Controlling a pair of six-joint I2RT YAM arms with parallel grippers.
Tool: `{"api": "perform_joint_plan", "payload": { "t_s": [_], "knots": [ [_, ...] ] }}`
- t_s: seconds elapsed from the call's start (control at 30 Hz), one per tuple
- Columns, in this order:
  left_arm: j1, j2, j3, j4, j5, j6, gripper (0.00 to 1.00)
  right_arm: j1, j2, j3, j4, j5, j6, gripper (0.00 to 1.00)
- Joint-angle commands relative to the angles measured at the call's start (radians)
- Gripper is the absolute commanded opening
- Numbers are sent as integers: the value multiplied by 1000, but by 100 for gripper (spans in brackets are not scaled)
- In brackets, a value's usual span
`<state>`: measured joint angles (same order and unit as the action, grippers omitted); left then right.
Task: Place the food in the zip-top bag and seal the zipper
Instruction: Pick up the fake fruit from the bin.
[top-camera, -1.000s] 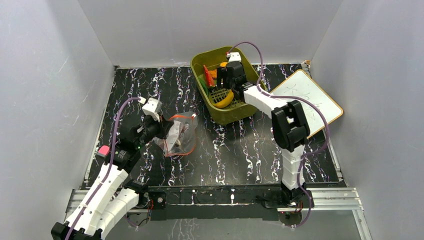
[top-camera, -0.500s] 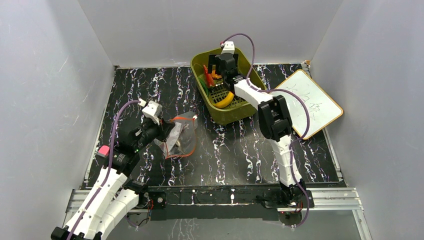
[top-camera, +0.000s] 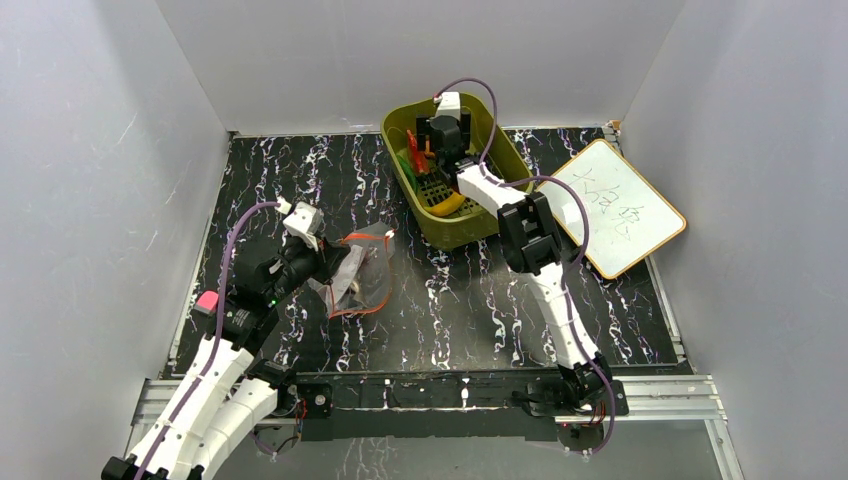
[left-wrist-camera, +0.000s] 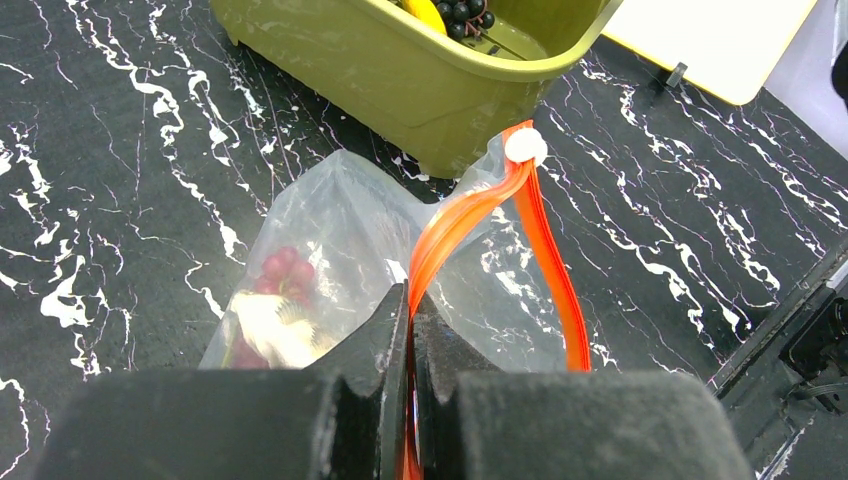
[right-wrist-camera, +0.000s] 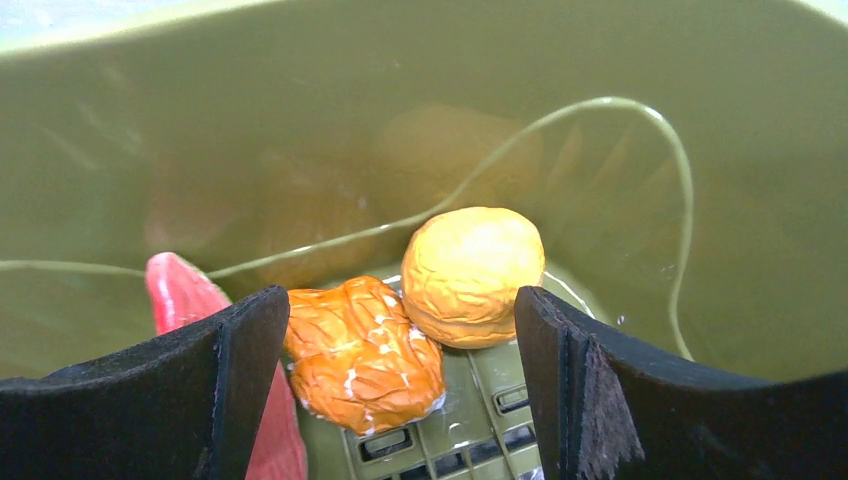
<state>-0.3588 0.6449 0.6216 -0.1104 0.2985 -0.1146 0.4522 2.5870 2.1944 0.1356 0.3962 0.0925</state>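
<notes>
The clear zip-top bag (top-camera: 358, 272) lies left of the olive basket (top-camera: 400, 122), its red-orange zipper (left-wrist-camera: 470, 210) standing open. My left gripper (top-camera: 322, 258) is shut on the zipper's near end (left-wrist-camera: 412, 330). A purple-red grape bunch (left-wrist-camera: 285, 270) and a pale piece lie inside the bag. My right gripper (top-camera: 432, 150) is open, low inside the basket; between its fingers (right-wrist-camera: 240, 350) lie an orange piece (right-wrist-camera: 362, 352) and a round orange (right-wrist-camera: 473, 275). A red piece (right-wrist-camera: 185, 295) lies beneath the left finger. The yellow banana (top-camera: 447, 203) rests near the basket's front.
A white board (top-camera: 612, 205) with a yellow rim lies right of the basket, partly over the mat's right edge. Grey walls enclose the black marbled mat (top-camera: 460, 300). The basket's far wall stands close behind the right gripper.
My right gripper has moved toward the basket's far left corner and lower over the orange pieces. The left gripper still holds the zipper; the bag has barely shifted.
</notes>
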Motion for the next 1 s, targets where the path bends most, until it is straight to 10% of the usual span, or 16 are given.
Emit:
{"api": "perform_joint_plan", "payload": {
  "t_s": [0.0,0.63,0.97],
  "knots": [
    [-5,-10,3,11,-2,11,0,-24,52,95,47,40,-17,81],
    [-5,-2,4,4,-20,21,0,-55,13,-31,185,-96,-12,30],
    [-5,2,7,2,-26,21,0,-56,-211,-236,175,-184,-5,23]
  ]
}}
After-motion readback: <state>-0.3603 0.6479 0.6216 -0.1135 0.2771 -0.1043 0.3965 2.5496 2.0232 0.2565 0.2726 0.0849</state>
